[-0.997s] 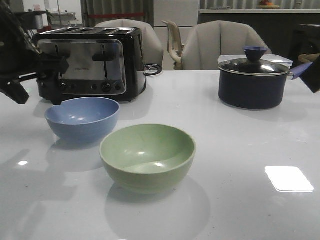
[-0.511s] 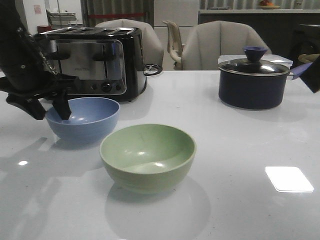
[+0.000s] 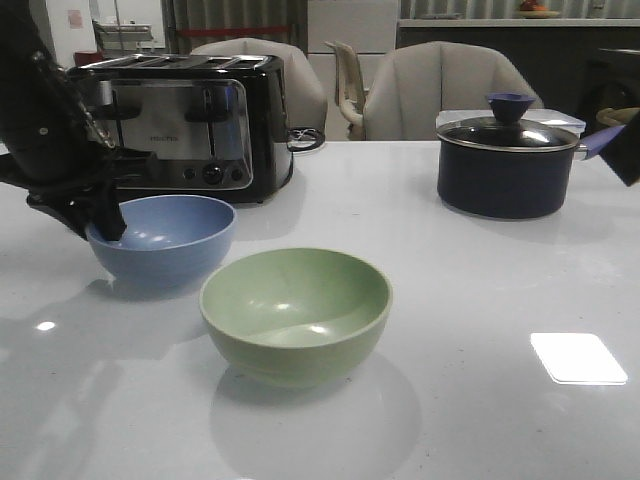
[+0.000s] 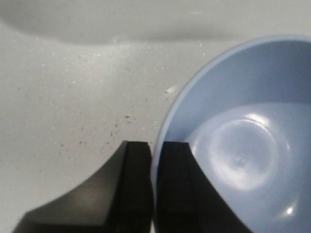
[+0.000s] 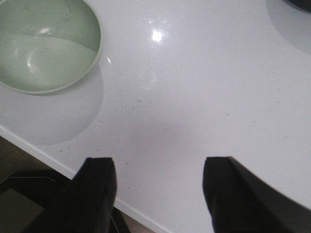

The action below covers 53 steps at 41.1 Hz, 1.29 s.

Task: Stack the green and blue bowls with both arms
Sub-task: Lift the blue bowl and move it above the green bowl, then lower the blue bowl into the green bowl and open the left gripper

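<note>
The blue bowl (image 3: 163,240) stands on the white table at the left, in front of the toaster. My left gripper (image 3: 105,222) is shut on its left rim; in the left wrist view one finger is inside the blue bowl (image 4: 243,141) and the other outside, with the left gripper (image 4: 154,160) pinching the wall. The green bowl (image 3: 295,312) stands upright nearer the front, at the middle. It also shows in the right wrist view (image 5: 43,46). My right gripper (image 5: 159,182) is open and empty above the table's front edge, apart from the green bowl.
A black and chrome toaster (image 3: 190,125) stands behind the blue bowl. A dark navy lidded saucepan (image 3: 507,160) stands at the back right. Chairs stand behind the table. A dark part of the right arm (image 3: 625,150) shows at the right edge.
My left arm has come down from in front of the toaster to the blue bowl's left rim and closed on it. The bowl has shifted slightly left. The green bowl has not moved.
</note>
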Motion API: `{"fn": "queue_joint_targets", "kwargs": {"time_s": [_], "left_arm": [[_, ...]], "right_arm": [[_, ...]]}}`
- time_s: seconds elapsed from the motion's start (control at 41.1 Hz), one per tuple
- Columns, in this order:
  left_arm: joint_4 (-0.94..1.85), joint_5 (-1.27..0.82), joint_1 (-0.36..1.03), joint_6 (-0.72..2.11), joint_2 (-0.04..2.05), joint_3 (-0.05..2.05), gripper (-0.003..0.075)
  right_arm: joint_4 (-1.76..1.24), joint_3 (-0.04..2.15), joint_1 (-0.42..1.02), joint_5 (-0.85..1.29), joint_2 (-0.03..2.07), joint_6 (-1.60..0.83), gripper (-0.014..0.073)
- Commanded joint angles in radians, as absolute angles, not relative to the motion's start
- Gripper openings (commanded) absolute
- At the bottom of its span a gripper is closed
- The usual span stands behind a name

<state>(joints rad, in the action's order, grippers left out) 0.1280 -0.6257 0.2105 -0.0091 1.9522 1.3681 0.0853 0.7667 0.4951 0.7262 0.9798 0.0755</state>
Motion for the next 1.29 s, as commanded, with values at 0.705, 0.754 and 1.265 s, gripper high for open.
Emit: {"fn": "queue_joint_targets", "kwargs": {"time_s": [0.705,0.754,1.265], "left_arm": [[0.231,-0.866,0.478,0.124,1.606,1.399,0.0102],[0.231,-0.843,0.501,0.124,1.618,1.399,0.0102],[0.271,-0.781,0.541,0.124,1.772,1.399,0.0193]], "right_arm": [[0.102,0.792,0.493,0.667,0.964,0.074,0.0505],[0.102,0.792,0.493,0.667,0.964,0.074,0.0505],[0.102,0.792,0.493,0.668,0.964,0.074,0.0505]]}}
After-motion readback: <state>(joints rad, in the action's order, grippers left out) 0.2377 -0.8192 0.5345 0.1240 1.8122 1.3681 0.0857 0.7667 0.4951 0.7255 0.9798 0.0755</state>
